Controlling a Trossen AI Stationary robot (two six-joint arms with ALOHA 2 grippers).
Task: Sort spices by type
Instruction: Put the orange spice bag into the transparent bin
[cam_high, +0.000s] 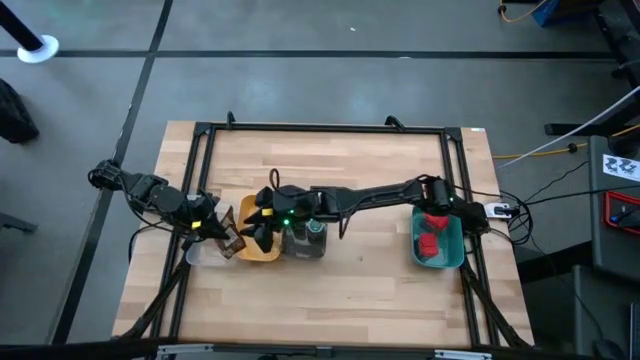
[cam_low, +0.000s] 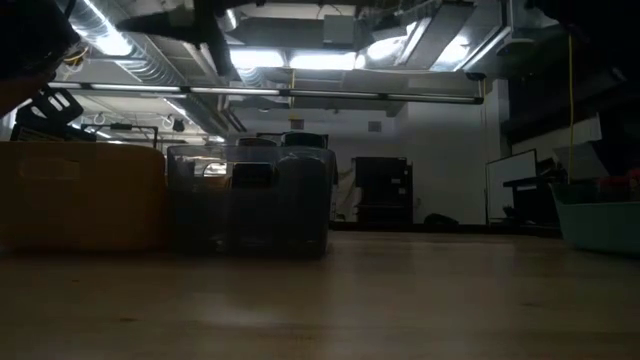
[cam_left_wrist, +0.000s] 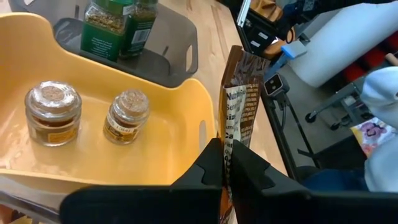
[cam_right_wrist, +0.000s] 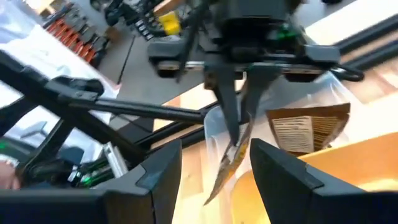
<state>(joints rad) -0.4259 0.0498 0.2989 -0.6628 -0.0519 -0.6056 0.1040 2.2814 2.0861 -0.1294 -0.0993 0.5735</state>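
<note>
My left gripper (cam_high: 222, 232) is shut on a brown packet (cam_high: 233, 241) above the clear tray (cam_high: 198, 254). A second brown packet (cam_right_wrist: 308, 127) lies flat in that clear tray. My right gripper (cam_right_wrist: 214, 162) is open and hovers over the yellow tray (cam_high: 262, 252), facing the left gripper and touching nothing. Two tan-grey jars (cam_left_wrist: 53, 112) (cam_left_wrist: 126, 116) stand on the yellow tray's floor (cam_left_wrist: 168, 140). Two green-lidded jars (cam_left_wrist: 118, 25) stand in the grey tray (cam_left_wrist: 180, 53). Red boxes (cam_high: 430, 232) lie in the teal tray (cam_high: 452, 250). My left gripper pinches the brown packet between its two fingers at the packet's upper end (cam_left_wrist: 231, 146). The fingers (cam_right_wrist: 227, 102) come in from the side, slanting down. The packet hangs below them (cam_right_wrist: 231, 155), lifted clear, edge-on to the wrist camera, over the clear tray.
The trays stand in a row across the middle of the table: clear, yellow, grey, then teal (cam_low: 600, 215) far to the right. In the low view the yellow tray (cam_low: 80, 195) and grey tray (cam_low: 250, 200) stand side by side. Bare wood (cam_high: 370, 270) lies between grey and teal trays.
</note>
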